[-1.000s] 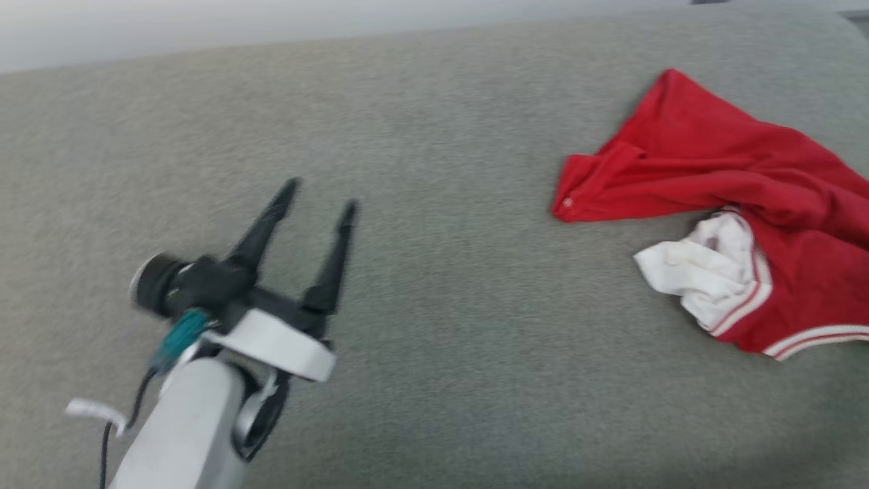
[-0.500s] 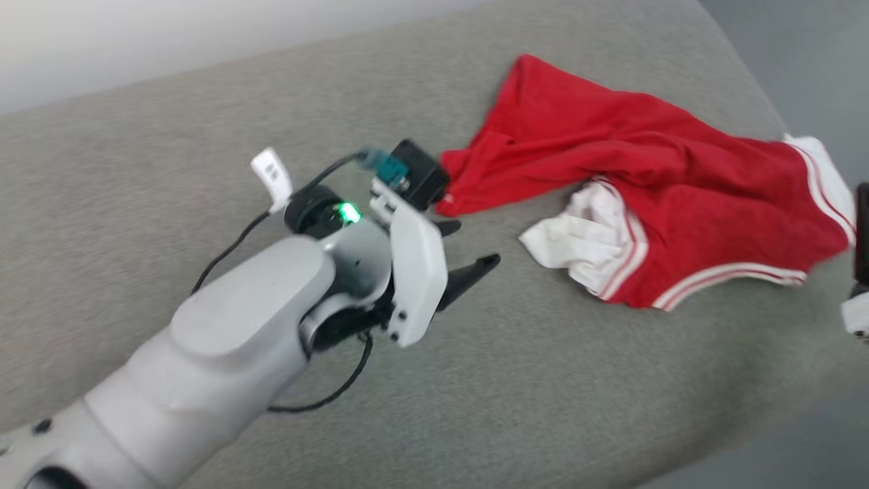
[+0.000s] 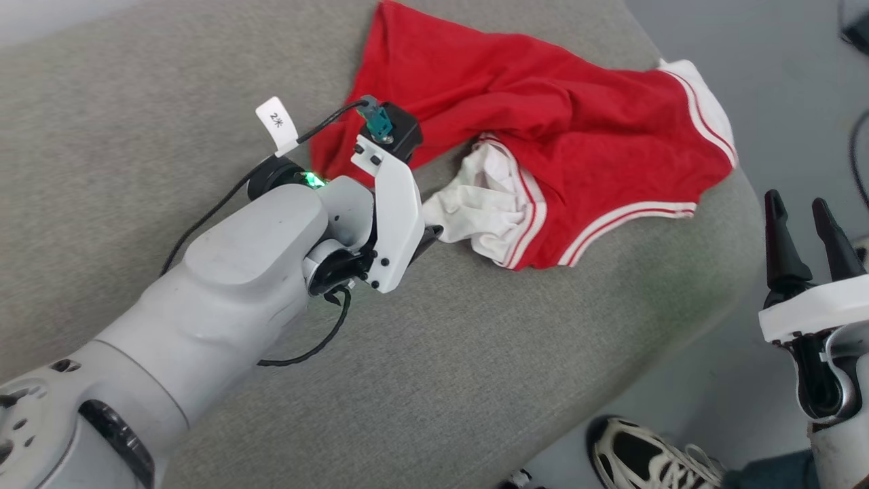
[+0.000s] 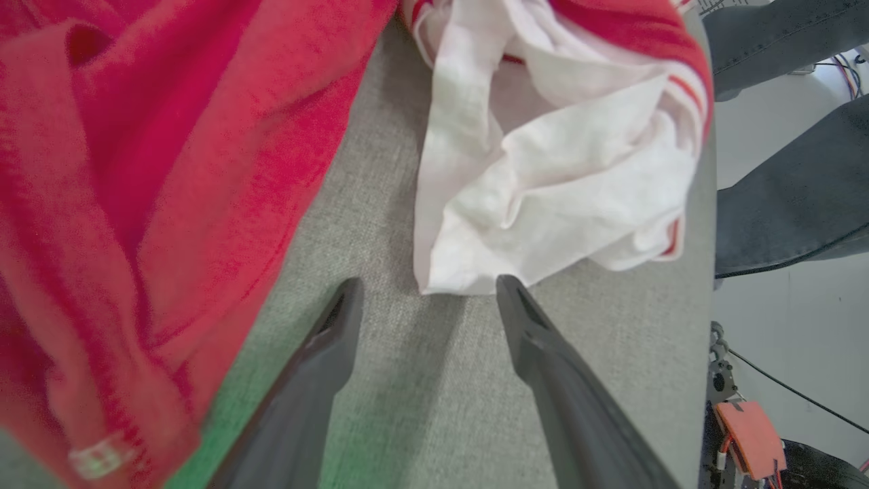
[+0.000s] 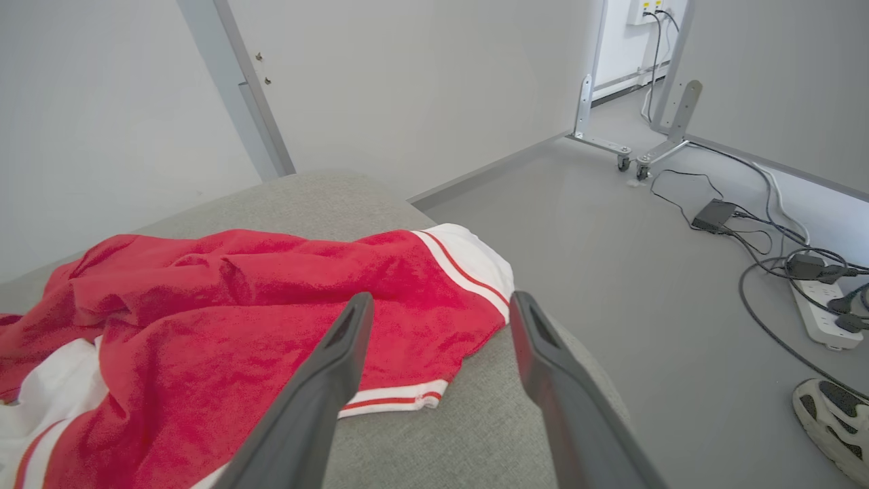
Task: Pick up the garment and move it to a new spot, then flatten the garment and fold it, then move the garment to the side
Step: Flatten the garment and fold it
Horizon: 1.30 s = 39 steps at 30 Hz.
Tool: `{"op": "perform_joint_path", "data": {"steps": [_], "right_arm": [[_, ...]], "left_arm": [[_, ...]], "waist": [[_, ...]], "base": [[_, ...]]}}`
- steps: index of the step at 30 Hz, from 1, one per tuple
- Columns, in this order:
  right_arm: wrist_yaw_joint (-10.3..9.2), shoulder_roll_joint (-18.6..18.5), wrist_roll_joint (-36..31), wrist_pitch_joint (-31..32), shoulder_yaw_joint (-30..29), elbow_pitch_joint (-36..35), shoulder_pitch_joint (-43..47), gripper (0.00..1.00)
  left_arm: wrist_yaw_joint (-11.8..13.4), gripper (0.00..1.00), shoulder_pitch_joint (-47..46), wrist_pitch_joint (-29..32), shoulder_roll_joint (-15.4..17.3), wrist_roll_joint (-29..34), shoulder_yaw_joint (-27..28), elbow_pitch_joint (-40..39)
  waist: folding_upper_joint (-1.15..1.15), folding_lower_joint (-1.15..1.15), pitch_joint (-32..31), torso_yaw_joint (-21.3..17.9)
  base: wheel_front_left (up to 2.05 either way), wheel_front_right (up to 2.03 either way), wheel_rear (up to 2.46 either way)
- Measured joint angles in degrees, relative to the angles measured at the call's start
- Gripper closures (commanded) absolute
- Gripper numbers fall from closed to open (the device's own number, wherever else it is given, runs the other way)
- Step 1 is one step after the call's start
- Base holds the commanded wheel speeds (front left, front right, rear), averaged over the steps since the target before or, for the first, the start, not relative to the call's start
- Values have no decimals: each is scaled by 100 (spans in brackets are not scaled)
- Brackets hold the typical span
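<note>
The garment [image 3: 543,122] lies crumpled on a grey cushion near its rounded right end, red with a bunched white section [image 3: 475,204] and striped trim. My left gripper [image 3: 434,234] reaches in from the lower left, its fingers mostly hidden behind the white wrist bracket. In the left wrist view it [image 4: 428,284] stands open on the grey fabric, its tips just short of the white fold [image 4: 543,190], with red cloth [image 4: 136,170] to the left. My right gripper [image 3: 794,202] is open beyond the cushion's right edge and points at the garment's [image 5: 237,305] striped hem with nothing held [image 5: 441,299].
The grey cushion [image 3: 475,353] drops off to bare floor on the right. A person's shoe [image 3: 638,455] stands close by the cushion's corner, with dark trouser legs [image 4: 781,190] nearby. A power strip with cables [image 5: 815,299] and a wheeled metal frame [image 5: 631,136] sit on the floor.
The head camera has swung right, so the garment now sits higher and further left in view. My left arm has reached to the garment's white fold. The right gripper has come into view.
</note>
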Motion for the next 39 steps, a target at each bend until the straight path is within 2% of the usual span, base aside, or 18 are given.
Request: {"op": "perform_joint_path", "data": {"steps": [6,7,8,9,10,17,20,22,26,32,33,34,39], "right_arm": [[0,33,113,-148,-29,146,75,0],[0,33,116,-156,-30,160,76,0],[0,32,123,-172,-26,168,75,0],[0,33,124,-194,-19,176,73,0],[0,35,125,-194,2,180,67,0],[0,0,123,-181,214,154,-112,0],[0,-83,122,-155,201,114,-109,0],[0,-119,113,-134,189,52,-104,0],[0,-215,59,-4,115,-120,13,0],[0,-338,-96,298,-80,-460,204,0],[0,-352,-124,361,-114,-516,237,0],[0,-352,-124,361,-114,-516,237,0],[0,-405,-274,698,-268,-907,378,0]], "left_arm": [[0,0,-56,119,-109,-396,-56,116],[0,26,-65,125,-105,-410,-67,109],[0,56,-66,130,-103,-449,-73,100],[0,95,-66,127,-101,-487,-80,88],[0,100,-66,113,-100,-510,-89,83],[0,100,-77,-264,-114,-739,-142,98],[0,100,-118,-600,-107,-790,-144,16],[0,100,-119,-955,11,-776,-148,-85],[0,100,43,-1686,457,-898,-94,-313],[0,100,512,-2557,1383,-1095,42,-448],[0,100,622,-2666,1521,-1149,74,-480],[0,100,622,-2666,1521,-1149,74,-480],[0,100,1155,-3065,2120,-1448,233,-543]], "waist": [[0,0,205,-167],[0,0,212,-169],[0,0,214,-170],[0,0,215,-170],[0,0,214,-170],[0,0,173,-135],[0,0,132,26],[0,0,87,163],[0,0,-38,512],[0,0,-265,1175],[0,0,-305,1292],[0,0,-305,1292],[0,0,-494,1902]], "base": [[0,0,0],[0,0,0],[0,0,0],[0,0,0],[0,0,0],[0,0,0],[0,0,0],[0,0,0],[0,0,0],[0,0,0],[0,0,0],[0,0,0],[0,0,0]]}}
